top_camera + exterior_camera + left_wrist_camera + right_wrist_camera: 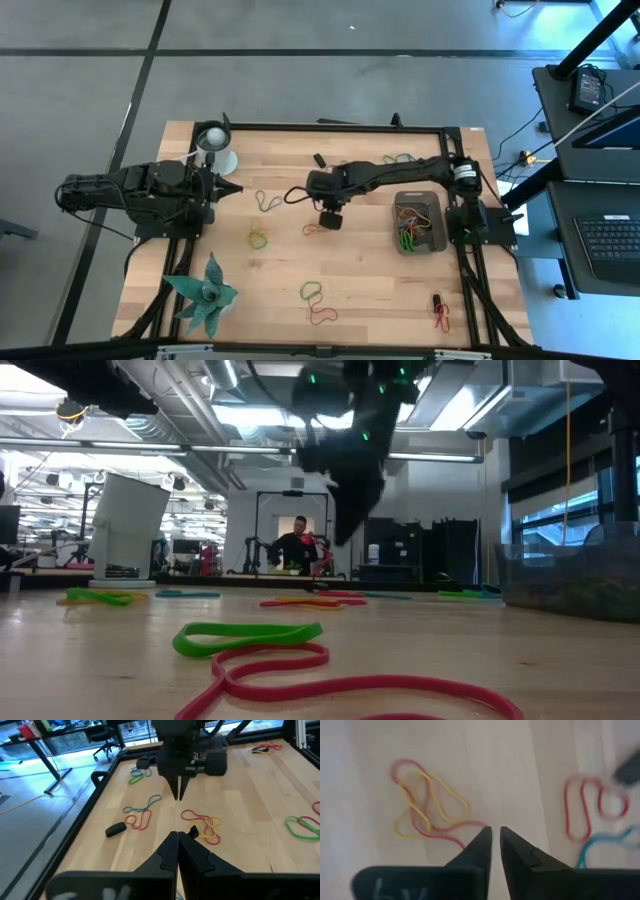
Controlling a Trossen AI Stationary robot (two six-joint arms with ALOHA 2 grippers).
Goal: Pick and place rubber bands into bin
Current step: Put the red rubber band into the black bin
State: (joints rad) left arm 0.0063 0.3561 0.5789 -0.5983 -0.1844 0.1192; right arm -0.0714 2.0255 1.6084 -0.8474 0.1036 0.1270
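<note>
Rubber bands lie flat and scattered on the wooden table (360, 270). A red and yellow tangle (427, 805) (202, 825) is below my right gripper. A red and blue pair (142, 812) (265, 202) lies beside it. My right gripper (329, 200) (178, 794) (495, 836) hangs over the table's middle, pointing down, slightly open and empty, clear of the wood in the low view (342, 538). My left gripper (232, 187) (177, 839) waits at the left side, shut and empty. The dark grey bin (418, 222) stands on the right with several bands inside.
A white cup (215, 140) stands near the far left corner. A green folded figure (205, 295) sits at the near left. A small black oblong piece (116, 828) lies near the blue band. More bands lie at the near edge (315, 300) and near right (440, 312).
</note>
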